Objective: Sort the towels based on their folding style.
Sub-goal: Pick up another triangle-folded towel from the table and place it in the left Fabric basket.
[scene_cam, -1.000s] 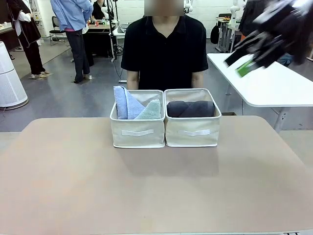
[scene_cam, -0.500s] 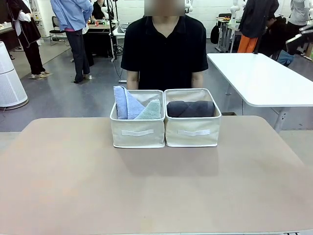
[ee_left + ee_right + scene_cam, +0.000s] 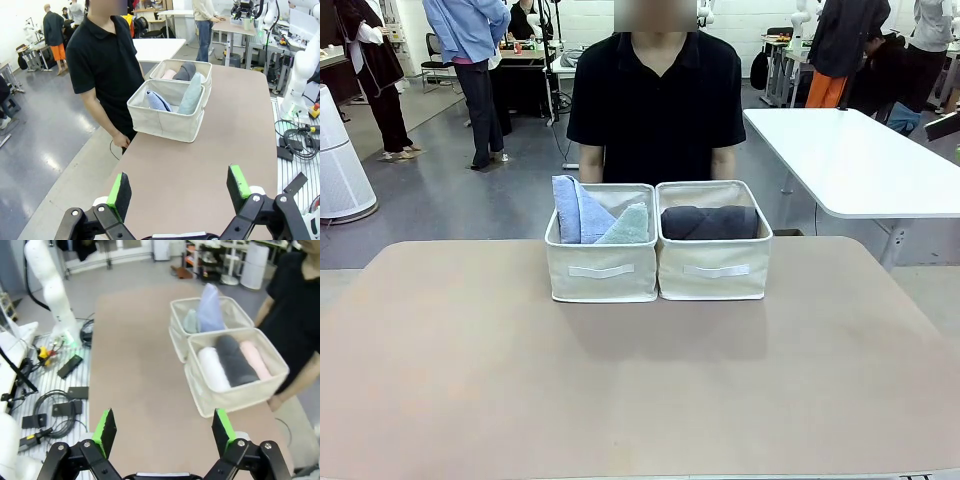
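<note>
1. Since a second ago, the right arm has been withdrawn from the front view's upper right.
2. Both the left fingers (image 3: pixel 122 192) and right fingers (image 3: pixel 106 430) are held spread, empty.
3. Triangle-folded blue towel (image 3: pixel 575 208) and teal towel (image 3: pixel 630 226) are kept in the left cream fabric bin (image 3: pixel 601 271) at the desk's (image 3: pixel 640 380) far edge; the rolled dark grey towel (image 3: pixel 710 221), white towel (image 3: pixel 214 369) and pink towel (image 3: pixel 255 359) in the right cream bin (image 3: pixel 713 271), so sorting is judged finished.

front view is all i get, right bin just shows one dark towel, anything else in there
Observer: Yes. In the right wrist view that bin holds three rolls side by side: a white towel, the dark grey towel and a pink towel.
Operator: and the left bin, just the two triangles
Observer: The left wrist view looks down into it: the periwinkle towel and the teal towel, nothing else visible.
Operator: grippers holding anything
Observer: No. The left gripper and the right gripper are both open and empty, well back from the bins.
</note>
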You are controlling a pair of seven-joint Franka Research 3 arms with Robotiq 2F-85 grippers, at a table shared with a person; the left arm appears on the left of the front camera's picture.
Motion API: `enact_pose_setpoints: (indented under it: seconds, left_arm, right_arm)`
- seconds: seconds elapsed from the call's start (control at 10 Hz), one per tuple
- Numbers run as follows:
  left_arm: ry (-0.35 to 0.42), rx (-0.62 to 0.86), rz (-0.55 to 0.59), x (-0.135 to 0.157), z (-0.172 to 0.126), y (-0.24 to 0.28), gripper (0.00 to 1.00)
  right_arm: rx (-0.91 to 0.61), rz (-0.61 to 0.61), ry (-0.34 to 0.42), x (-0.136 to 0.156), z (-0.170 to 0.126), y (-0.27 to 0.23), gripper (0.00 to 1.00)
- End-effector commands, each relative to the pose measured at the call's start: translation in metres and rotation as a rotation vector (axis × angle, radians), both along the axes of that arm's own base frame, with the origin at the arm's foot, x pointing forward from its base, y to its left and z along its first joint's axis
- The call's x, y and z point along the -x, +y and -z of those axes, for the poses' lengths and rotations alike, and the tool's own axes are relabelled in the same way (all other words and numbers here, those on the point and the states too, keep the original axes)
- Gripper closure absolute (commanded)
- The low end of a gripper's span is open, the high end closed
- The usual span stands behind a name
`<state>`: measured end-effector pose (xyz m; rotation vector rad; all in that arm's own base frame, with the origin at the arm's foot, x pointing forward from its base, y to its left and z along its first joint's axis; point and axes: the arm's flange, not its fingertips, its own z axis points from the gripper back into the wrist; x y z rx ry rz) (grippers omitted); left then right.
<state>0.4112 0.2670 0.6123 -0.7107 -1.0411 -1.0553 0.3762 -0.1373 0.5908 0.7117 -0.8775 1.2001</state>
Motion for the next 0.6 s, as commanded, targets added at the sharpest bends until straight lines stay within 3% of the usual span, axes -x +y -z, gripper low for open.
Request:
enact_pose_setpoints:
  seconds: [0.0,0.1,0.2,0.5]
  left_arm:
    - [-0.001,0.014,-0.006,0.003,-0.002,-0.002,0.0]
    - [-0.001,0.014,-0.006,0.003,-0.002,-0.002,0.0]
    - [-0.001,0.014,-0.006,0.003,-0.002,-0.002,0.0]
    - [-0.001,0.014,-0.006,0.003,-0.002,-0.002,0.0]
  right_arm:
    - [0.026,0.134,-0.008,0.006,0.002,0.01,0.0]
    - [0.022,0.143,-0.009,0.007,-0.002,0.01,0.0]
    - [0.019,0.057,-0.015,0.001,-0.002,-0.004,0.0]
    - [0.019,0.057,-0.015,0.001,-0.002,-0.004,0.0]
